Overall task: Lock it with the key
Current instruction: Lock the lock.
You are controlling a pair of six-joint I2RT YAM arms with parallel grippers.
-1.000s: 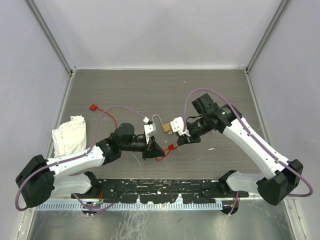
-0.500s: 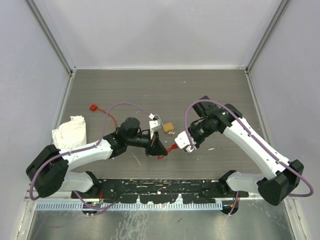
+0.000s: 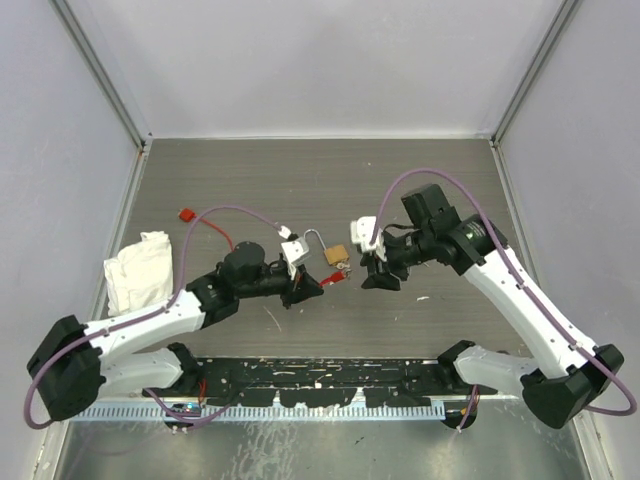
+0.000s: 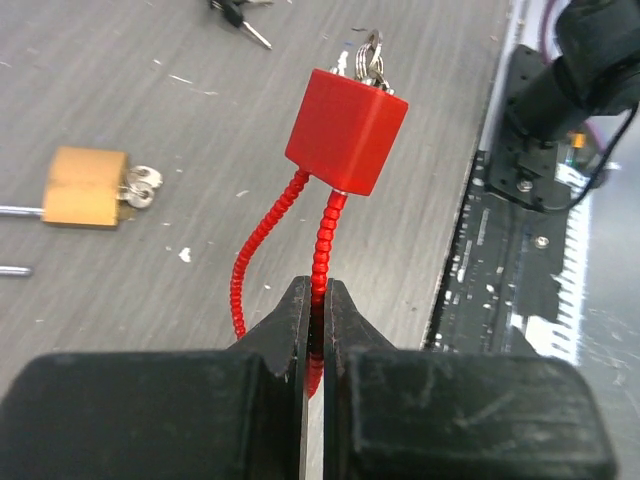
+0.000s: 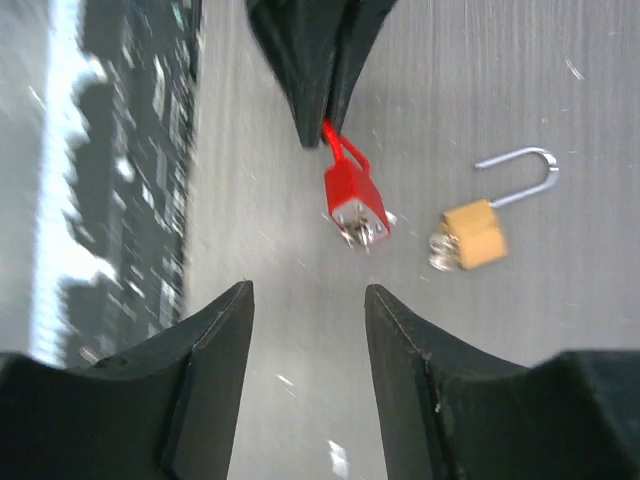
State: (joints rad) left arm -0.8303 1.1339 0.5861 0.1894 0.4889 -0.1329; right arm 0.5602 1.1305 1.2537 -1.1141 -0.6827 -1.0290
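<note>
Left gripper is clamped shut on the red cable, pinching one strand of the loop just short of the red lock body, which sits straight ahead of its fingertips. A small silver ring sticks out of the far end of that body. The key, a tiny bunch with dark heads and thin silver blades, lies on the counter further ahead of this gripper and a little to the left in its wrist view, cut by the top edge, apart from both locks. Left of the gripper a brass padlock lies flat with its shackle swung open and a small silver piece at its base.

Right gripper stands open, fingers well apart with nothing between them, facing the left one; the red lock body and the padlock lie ahead of it, untouched. A white cloth rests well behind the left gripper, beside that arm
</note>
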